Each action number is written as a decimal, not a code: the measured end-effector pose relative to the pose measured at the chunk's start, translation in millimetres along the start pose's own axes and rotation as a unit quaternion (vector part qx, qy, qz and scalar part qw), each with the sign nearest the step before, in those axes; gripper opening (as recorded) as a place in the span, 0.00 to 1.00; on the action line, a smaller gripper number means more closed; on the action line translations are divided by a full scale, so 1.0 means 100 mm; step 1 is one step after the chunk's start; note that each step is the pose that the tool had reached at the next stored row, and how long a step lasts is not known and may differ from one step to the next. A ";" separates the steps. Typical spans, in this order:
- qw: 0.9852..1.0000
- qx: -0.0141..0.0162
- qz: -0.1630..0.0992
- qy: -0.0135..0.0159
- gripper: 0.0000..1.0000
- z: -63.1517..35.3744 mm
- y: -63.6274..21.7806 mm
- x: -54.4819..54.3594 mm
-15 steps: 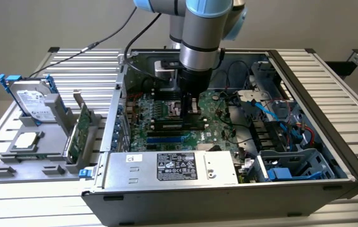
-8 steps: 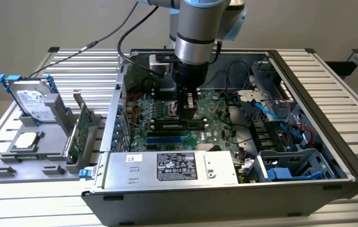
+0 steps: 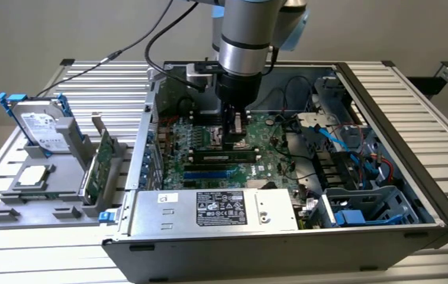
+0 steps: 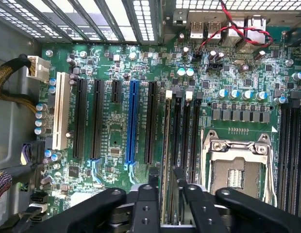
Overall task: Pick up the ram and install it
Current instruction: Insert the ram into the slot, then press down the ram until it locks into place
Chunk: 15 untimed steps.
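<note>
As I am scanning from the exterior view's left, I am seeing the slatted aluminium bench (image 3: 18,236) carrying a grey plastic parts holder (image 3: 46,204), with a silver hard drive in a blue bracket (image 3: 38,127) standing upright at its back, a square silver processor chip (image 3: 34,176) lying flat in front, and a wider green expansion card (image 3: 100,168) standing on edge in a slot of the holder. Just to the right of that, the open black computer case (image 3: 397,177) is lying on its side, with the silver boxy power supply (image 3: 216,210) along its near edge and the green motherboard (image 3: 208,139) exposed inside. The arm's black hand (image 3: 237,127) is reaching down over the middle of the motherboard. In the wrist view the hand (image 4: 169,206) is closing on the long narrow green ram stick (image 4: 166,160) between its fingers (image 4: 149,196), edge-on and lined up along the long black memory slots (image 4: 189,131), beside the silver square processor socket (image 4: 235,167). I cannot tell whether the ram is seated. A blue expansion slot (image 4: 131,121) is lying further over. Toward the exterior view's right, blue cables (image 3: 334,136) are running to the drive cage (image 3: 366,210).
</note>
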State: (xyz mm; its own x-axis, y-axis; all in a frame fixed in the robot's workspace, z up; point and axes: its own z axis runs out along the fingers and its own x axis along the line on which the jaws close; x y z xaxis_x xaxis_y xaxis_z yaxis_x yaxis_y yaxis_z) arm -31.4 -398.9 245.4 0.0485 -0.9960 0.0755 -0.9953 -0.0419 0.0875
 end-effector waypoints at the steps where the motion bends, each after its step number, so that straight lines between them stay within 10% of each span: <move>1: 1.000 0.000 0.000 0.000 0.24 0.000 0.000 0.00; 15: 1.000 0.000 0.000 0.000 0.11 -0.001 0.000 0.00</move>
State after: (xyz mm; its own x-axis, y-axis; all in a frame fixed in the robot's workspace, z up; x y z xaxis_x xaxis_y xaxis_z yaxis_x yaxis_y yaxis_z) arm -31.4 -398.9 245.5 0.0485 -0.9960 0.0757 -0.9953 -0.0419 0.0874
